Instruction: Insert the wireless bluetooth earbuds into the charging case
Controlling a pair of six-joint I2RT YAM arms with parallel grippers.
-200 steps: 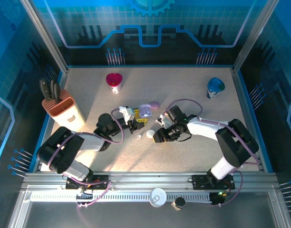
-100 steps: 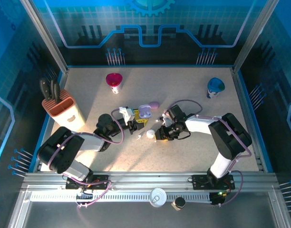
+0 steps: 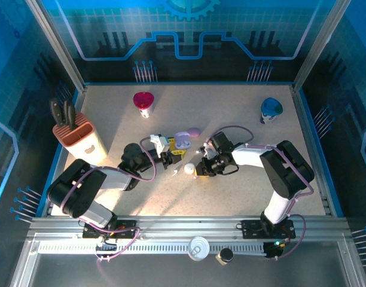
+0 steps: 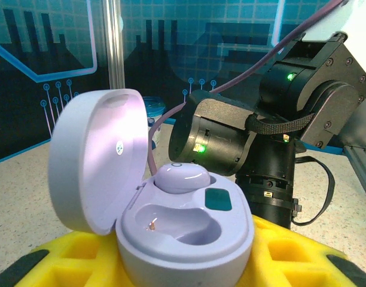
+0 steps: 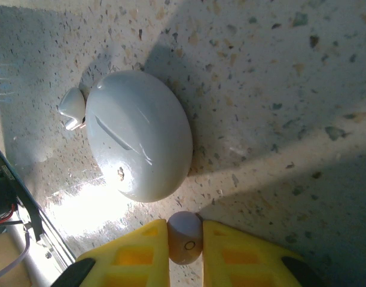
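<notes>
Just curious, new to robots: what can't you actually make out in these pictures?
Right wrist view: white case is shut, contents hidden; fingers cover the earbud's sides.
Left wrist view: bottom edge cuts off the purple case's base.
Top view: earbuds too small to count.

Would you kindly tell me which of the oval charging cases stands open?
The lilac plastic oval case, its lid raised; the white oval case lies shut.

Lilac case [image 3: 183, 140], seemingly open, white case [image 3: 189, 170] nearby

Open lavender case [image 4: 183, 239], one earbud [image 4: 182, 177] inside; second earbud [image 5: 184, 236] in right gripper [image 5: 185, 246].
</notes>
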